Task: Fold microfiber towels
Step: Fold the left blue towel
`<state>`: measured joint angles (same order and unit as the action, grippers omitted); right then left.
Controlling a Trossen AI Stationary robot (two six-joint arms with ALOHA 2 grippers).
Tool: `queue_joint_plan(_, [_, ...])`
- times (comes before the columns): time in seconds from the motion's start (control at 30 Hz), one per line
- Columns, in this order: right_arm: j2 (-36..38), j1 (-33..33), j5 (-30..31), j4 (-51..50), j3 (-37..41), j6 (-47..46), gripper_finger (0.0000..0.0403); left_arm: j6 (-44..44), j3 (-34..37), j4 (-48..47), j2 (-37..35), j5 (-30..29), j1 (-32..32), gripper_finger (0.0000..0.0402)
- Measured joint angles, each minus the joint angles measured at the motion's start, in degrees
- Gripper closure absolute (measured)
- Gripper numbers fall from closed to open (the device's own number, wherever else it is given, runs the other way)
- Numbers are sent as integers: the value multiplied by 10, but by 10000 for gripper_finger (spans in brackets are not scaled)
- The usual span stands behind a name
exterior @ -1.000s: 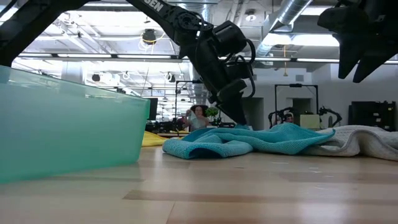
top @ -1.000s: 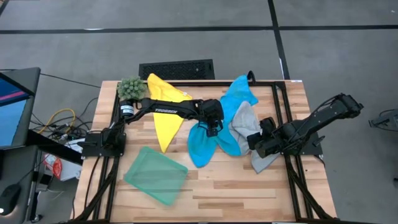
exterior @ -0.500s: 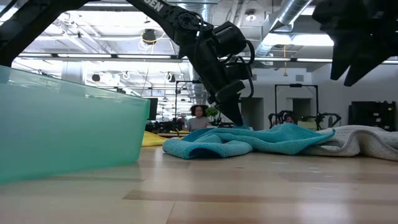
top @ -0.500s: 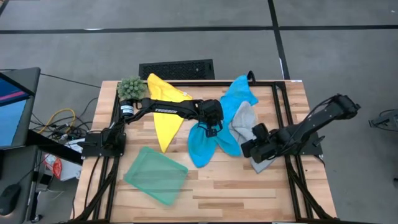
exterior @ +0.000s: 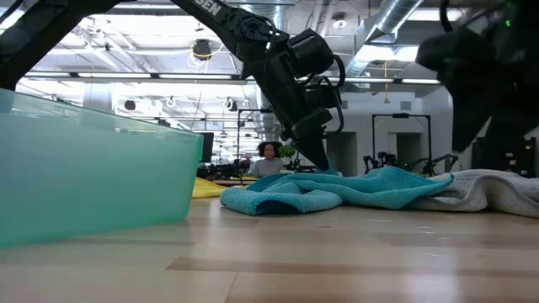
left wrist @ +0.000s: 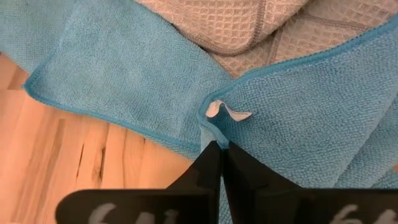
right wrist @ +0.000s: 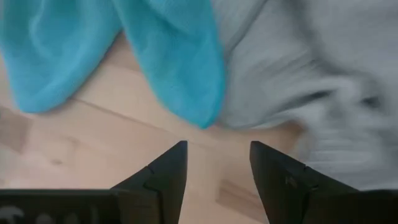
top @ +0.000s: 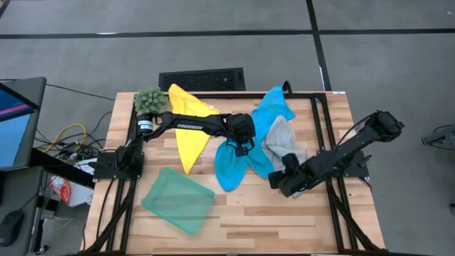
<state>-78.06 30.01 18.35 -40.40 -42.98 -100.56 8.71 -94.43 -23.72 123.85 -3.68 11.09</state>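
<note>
Two bright blue towels lie crumpled mid-table, one [top: 231, 167] toward the near side and one [top: 274, 107] running toward the far edge. A light grey towel [top: 284, 136] lies partly on them. My left gripper [top: 245, 147] is shut on a blue towel's edge. My right gripper [top: 279, 182] hovers open over bare wood just near the blue tip [right wrist: 186, 81] and the grey towel [right wrist: 311, 74]. A yellow towel [top: 188, 131] lies flat at the far left, and a teal green bin [top: 178, 199] at the near left. My left gripper pinches the blue towel's hemmed edge [left wrist: 214, 132] between its two fingers, right beside the small white tag [left wrist: 227, 112] at a corner. The fingers come from above, pointing down. The towel lies slack on the table and the other cloths. How many layers are held does not show.
A fuzzy green plant ball [top: 149, 100] sits at the far left corner. The black frame rails [top: 323, 135] run along both sides of the table. Bare wood [top: 270, 217] lies along the near edge, to the right of the teal green bin.
My left gripper has shut on the blue towel's edge without shifting. My right gripper has moved toward the table's left and near edges and come down, from over the grey towel to the wood beside the blue towel's near tip. It has stayed open.
</note>
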Motion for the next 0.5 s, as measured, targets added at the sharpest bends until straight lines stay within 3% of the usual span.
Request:
queue_joint_plan(0.1, [8, 0, 2, 75, 47, -19, 204, -1, 0, -5, 0, 0, 0, 399])
queue_joint_plan(0.5, [10, -2, 31, 109, 78, -1, 204, -9, 0, -25, 0, 0, 0, 399])
